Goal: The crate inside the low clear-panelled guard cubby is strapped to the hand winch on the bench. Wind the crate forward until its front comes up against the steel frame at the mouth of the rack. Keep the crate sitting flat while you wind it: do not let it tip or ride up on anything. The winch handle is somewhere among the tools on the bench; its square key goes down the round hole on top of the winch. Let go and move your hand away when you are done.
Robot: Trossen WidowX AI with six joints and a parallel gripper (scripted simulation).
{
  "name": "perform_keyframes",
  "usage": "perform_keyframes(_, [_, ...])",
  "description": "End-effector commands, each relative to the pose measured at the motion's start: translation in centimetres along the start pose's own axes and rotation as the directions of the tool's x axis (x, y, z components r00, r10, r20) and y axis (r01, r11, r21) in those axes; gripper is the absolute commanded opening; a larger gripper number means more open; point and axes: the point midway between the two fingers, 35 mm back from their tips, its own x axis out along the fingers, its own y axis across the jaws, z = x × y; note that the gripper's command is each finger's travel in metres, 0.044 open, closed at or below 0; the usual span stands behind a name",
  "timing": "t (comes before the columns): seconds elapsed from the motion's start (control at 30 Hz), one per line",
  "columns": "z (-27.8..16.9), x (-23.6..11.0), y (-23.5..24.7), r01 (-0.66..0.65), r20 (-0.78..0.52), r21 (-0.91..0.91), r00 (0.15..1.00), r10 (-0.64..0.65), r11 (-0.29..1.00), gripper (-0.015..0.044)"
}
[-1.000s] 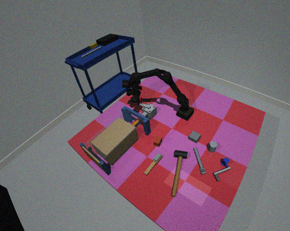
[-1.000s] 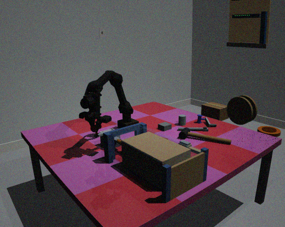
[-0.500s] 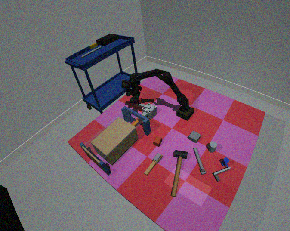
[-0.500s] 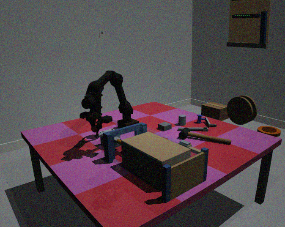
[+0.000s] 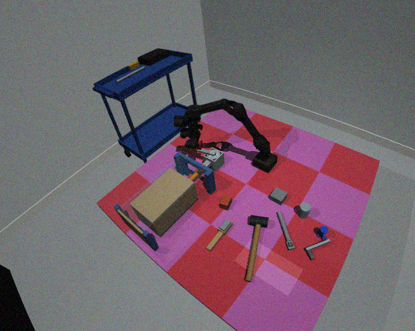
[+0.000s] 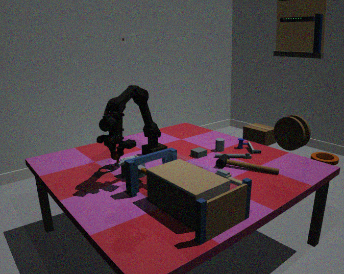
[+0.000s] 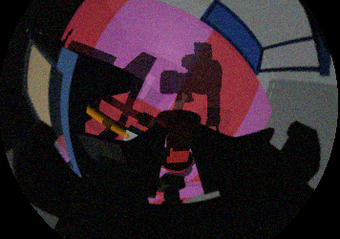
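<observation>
Crate (image 5: 163,199) behind steel frame (image 5: 209,179), winch (image 5: 215,158) beyond — hammer (image 5: 255,245) apart
</observation>
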Motion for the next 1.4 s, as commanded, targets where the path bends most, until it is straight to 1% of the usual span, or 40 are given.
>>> perform_keyframes(0.0, [-0.9, 0.8, 3.1, -0.057, -0.048, -0.043, 0.997, 0.054, 0.997, 0.0])
perform_keyframes(0.13, [-0.9, 0.8, 3.1, -0.057, -0.048, -0.043, 0.997, 0.054, 0.997, 0.0])
perform_keyframes(0.67, [-1.4, 0.7, 5.6, -0.059, -0.049, -0.043, 0.997, 0.057, 0.997, 0.0])
perform_keyframes(1.37, [-3.0, 0.5, 8.5, -0.061, -0.05, -0.043, 0.997, 0.059, 0.997, 0.0])
